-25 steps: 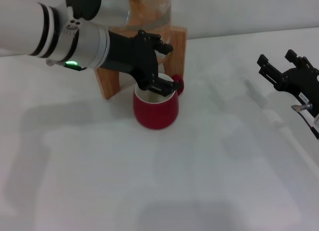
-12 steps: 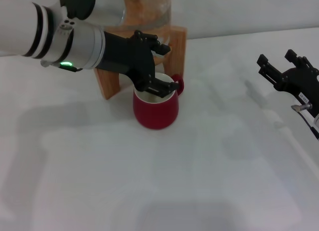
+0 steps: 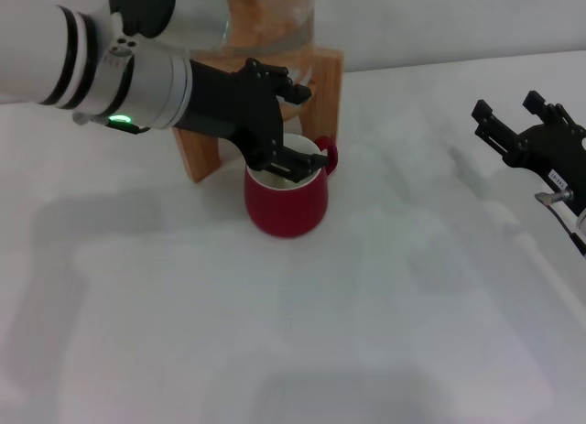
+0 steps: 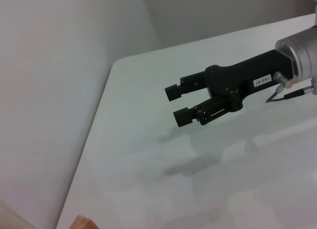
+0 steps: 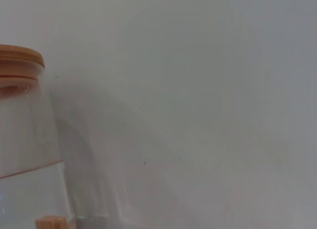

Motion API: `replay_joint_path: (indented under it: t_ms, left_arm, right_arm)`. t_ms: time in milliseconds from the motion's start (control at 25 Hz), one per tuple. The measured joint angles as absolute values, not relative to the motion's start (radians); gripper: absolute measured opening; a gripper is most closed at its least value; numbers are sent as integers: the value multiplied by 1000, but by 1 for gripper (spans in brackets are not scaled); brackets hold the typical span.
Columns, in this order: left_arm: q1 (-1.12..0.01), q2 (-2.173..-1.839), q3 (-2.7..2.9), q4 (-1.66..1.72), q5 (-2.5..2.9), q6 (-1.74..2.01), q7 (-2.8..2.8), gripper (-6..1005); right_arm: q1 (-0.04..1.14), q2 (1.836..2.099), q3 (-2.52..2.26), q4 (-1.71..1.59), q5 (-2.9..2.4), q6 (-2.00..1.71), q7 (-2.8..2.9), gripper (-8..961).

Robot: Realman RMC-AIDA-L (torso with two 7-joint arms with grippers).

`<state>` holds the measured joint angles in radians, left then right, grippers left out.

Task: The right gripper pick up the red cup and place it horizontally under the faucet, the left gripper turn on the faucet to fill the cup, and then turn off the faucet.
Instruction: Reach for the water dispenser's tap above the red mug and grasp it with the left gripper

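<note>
Red cup: upright on the white counter, just before the wooden stand of the glass jar, placed to catch the flow.
Faucet: hidden behind the left pincer.
Left pincer: over the cup's mouth at the stand front, apparently working the tap; fingers open.
Right pincer: parked well apart at the counter's right, fingers spread, holding nothing.
</note>
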<state>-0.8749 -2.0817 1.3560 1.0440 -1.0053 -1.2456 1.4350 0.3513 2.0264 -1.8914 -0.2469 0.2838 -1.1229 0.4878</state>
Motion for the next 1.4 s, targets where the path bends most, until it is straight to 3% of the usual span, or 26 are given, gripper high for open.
replay_joint_path:
  t_ms: [1400]
  left_arm:
    - [-899, -2080, 1348, 1013, -995, -1199, 1493, 859]
  right_arm:
    - [351, 2026, -1891, -247, 284, -1123, 488, 858]
